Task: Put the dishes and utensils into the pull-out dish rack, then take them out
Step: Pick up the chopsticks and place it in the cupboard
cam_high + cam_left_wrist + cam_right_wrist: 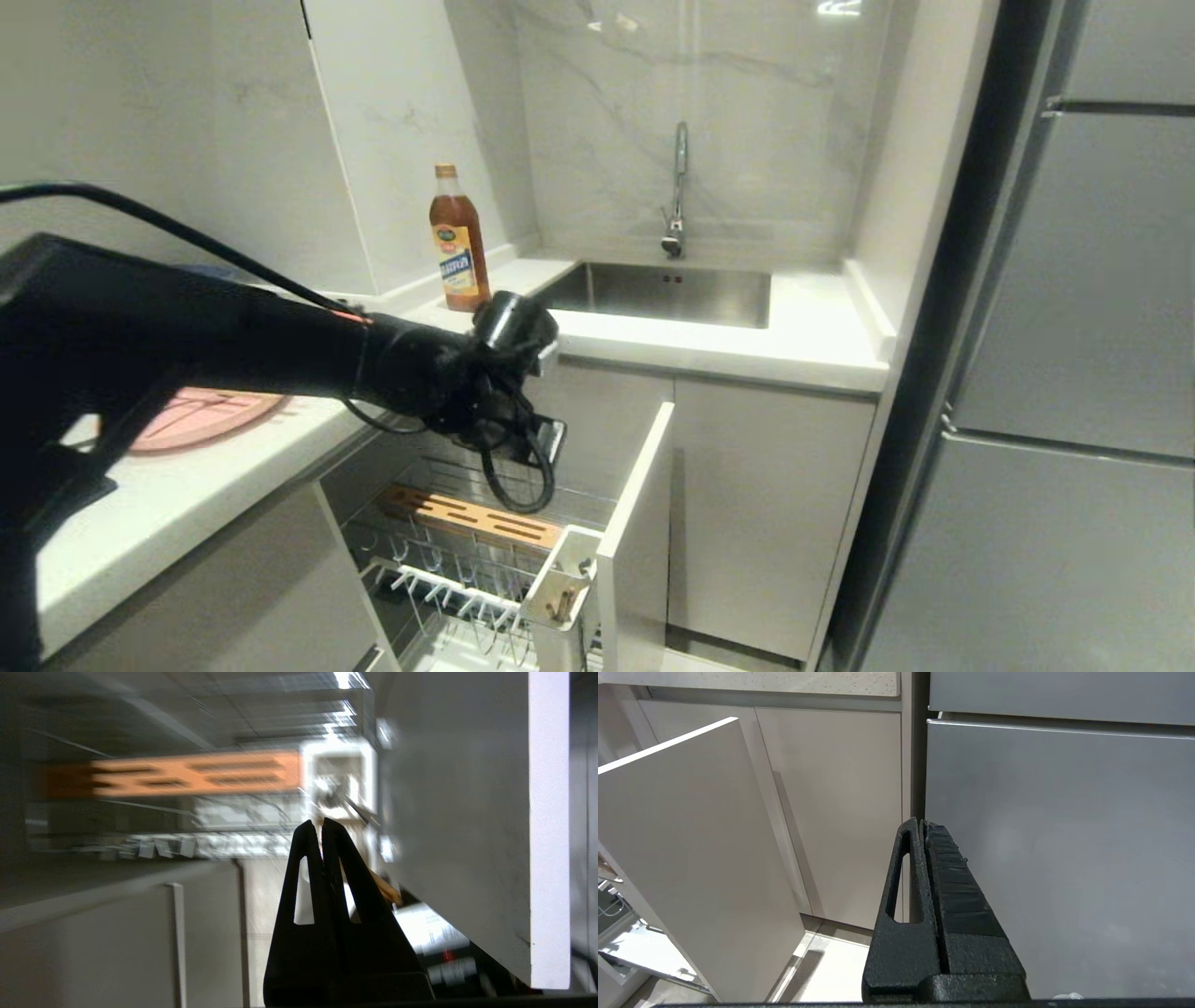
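While the rack [485,551] stands pulled out under the desk [187,495], the left pincer [322,828] hangs above its wood strip [467,516], jaws pressed tight together; a light-wood sliver shows just past the fingers [348,868], cannot tell if gripped. Chopsticks [563,605] stick up in the white caddy [560,583] at the rack's 5 o'clock corner, against the front panel [635,551]. Pink plate [201,417] lies on the desk at 9 o'clock, partly hidden by the arm. Sink [667,294] and sauce bottle [457,245] sit at 12 o'clock. Right pincer [922,828] is parked low by the fridge [1059,849], jaws closed, empty.
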You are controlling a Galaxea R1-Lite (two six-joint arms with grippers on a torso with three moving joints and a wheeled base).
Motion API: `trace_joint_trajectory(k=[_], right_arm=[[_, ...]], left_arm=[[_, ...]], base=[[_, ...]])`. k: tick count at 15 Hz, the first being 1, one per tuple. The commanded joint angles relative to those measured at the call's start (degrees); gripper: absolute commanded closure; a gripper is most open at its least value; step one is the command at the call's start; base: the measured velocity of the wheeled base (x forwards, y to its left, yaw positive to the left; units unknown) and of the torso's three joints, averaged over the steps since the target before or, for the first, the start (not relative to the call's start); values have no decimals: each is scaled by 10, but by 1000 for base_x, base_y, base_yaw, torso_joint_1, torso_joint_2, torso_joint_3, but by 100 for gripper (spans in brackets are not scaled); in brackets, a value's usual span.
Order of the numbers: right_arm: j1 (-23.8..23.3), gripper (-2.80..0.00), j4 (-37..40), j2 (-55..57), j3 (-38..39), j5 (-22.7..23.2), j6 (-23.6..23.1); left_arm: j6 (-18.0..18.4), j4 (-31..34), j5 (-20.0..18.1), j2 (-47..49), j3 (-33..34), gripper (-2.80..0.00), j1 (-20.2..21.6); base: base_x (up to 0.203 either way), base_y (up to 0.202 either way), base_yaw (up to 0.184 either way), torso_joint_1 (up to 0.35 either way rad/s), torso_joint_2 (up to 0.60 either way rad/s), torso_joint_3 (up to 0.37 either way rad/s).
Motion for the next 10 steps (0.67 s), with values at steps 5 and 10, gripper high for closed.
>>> trace_joint_trajectory(k=[5, 10], right_arm=[[0, 0, 0, 0, 0, 0, 0], [0, 0, 0, 0, 0, 0, 0]], left_arm=[[3, -1, 16, -275, -12, 0, 67], [52, 1, 12, -563, 42, 0, 102]], base=[[0, 0, 0, 0, 0, 0], [0, 0, 0, 0, 0, 0]])
